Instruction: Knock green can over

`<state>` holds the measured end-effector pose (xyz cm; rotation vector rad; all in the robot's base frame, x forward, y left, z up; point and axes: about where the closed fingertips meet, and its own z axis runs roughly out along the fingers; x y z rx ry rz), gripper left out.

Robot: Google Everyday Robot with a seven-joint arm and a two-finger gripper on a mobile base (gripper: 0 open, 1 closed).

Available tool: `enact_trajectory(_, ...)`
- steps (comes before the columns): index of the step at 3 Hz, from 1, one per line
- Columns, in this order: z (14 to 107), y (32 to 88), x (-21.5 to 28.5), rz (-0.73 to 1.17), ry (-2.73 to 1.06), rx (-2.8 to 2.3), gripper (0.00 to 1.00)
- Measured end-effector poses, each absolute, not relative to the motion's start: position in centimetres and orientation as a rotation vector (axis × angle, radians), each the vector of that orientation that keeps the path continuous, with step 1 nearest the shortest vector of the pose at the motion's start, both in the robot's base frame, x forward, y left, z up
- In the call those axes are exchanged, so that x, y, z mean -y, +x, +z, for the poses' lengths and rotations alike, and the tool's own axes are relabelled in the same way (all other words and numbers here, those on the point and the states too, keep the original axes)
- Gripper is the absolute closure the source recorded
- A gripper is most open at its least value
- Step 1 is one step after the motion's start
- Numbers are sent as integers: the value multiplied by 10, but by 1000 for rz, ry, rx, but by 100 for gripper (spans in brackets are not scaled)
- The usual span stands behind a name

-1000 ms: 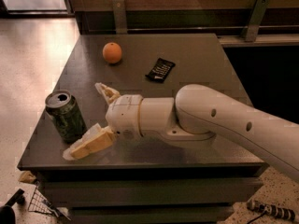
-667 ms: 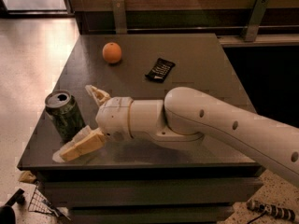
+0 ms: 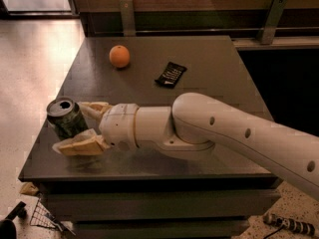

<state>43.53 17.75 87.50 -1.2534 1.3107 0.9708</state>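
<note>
- We see a dark, square table (image 3: 214, 54) filling most of the view, with pale floor (image 3: 30, 59) to its left and a dark wall rail behind it.
- The robot's white arm (image 3: 239, 133) comes in from the lower right and lies low across the front half of the table, pointing toward the left edge.
- At its end the gripper (image 3: 70, 127) sits near the table's front left corner. We read it as closing: its two tan fingers (image 3: 82, 146) are still spread apart, one behind and to the right of the can, the other in front of its base.
- The green can (image 3: 64, 117) stands upright between those fingers, close to the left edge of the table, its silver top and dark opening facing up. We cannot tell whether either finger actually touches it.
- A flat black packet (image 3: 170, 74) lies on the table's rear half, near the middle, well apart from the can and the gripper.
- An orange (image 3: 119, 56) rests to the left of the packet, toward the rear left of the table, apart from everything else.
</note>
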Motion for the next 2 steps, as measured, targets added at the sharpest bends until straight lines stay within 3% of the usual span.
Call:
enact_trajectory(1, 876, 434, -179, 971, -1257, -1308, 59)
enact_trajectory(2, 877, 432, -181, 972, -1262, -1304, 89)
